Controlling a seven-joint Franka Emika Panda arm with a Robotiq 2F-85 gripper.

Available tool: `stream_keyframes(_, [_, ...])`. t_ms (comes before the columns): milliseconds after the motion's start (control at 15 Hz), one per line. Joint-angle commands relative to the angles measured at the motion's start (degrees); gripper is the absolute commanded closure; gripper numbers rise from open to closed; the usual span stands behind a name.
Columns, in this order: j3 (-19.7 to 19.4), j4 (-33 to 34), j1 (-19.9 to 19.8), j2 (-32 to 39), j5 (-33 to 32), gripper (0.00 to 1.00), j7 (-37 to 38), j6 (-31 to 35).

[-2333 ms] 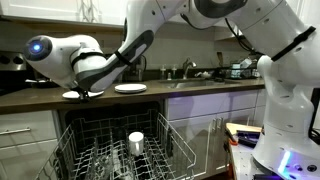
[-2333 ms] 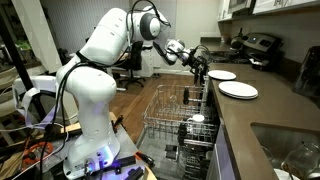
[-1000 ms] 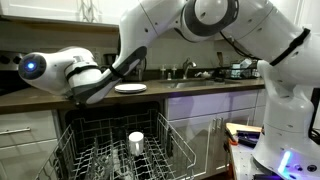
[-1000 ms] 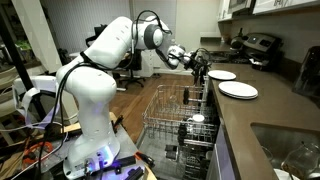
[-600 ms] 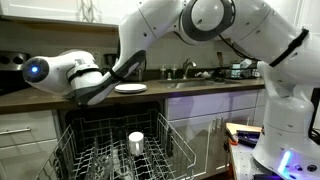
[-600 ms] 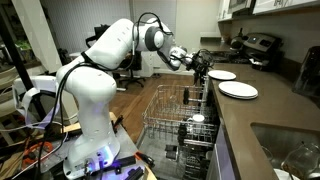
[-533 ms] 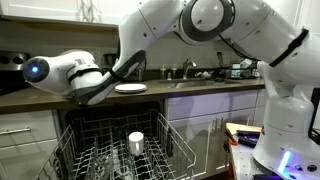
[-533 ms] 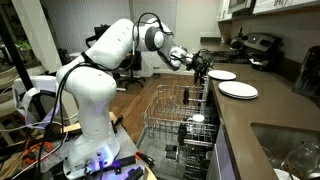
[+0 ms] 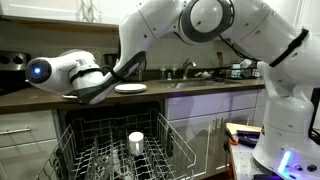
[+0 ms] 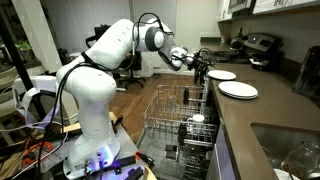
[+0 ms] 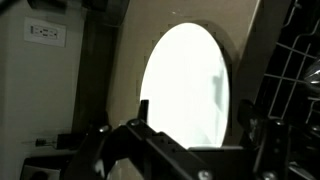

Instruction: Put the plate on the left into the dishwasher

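The left plate (image 10: pixel 222 75), round and white, lies flat on the dark counter. It fills the middle of the wrist view (image 11: pixel 190 85). My gripper (image 10: pixel 201 64) hovers at the counter edge just beside this plate, with its dark fingers (image 11: pixel 143 112) standing apart and nothing between them. In an exterior view the gripper (image 9: pixel 84 96) hides most of the plate. The dishwasher's grey wire rack (image 9: pixel 100 155) is pulled out below the counter and also shows in the other view (image 10: pixel 170 115).
The twin white plate (image 9: pixel 130 88) lies further along the counter (image 10: pixel 238 90). A white cup (image 9: pixel 136 142) stands in the rack. A sink (image 10: pixel 290 150), a faucet and clutter sit along the counter. A stove (image 10: pixel 255 45) stands at its far end.
Since 2.3 s ago the wrist has shifted and turned only slightly, still at the counter edge. In the last second the arm has barely moved. The plates have not moved.
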Motion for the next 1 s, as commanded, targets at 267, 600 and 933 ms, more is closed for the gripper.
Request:
stream_keyframes(267, [0.7, 1.5, -0.9, 1.0, -4.7, 0.26, 1.5, 2.3])
stream_keyframes(600, [1.0, 1.1, -0.6, 1.0, -4.8, 0.59, 2.1, 2.8])
stream_keyframes(933, [1.0, 1.1, -0.6, 1.2, -4.8, 0.62, 2.2, 3.0])
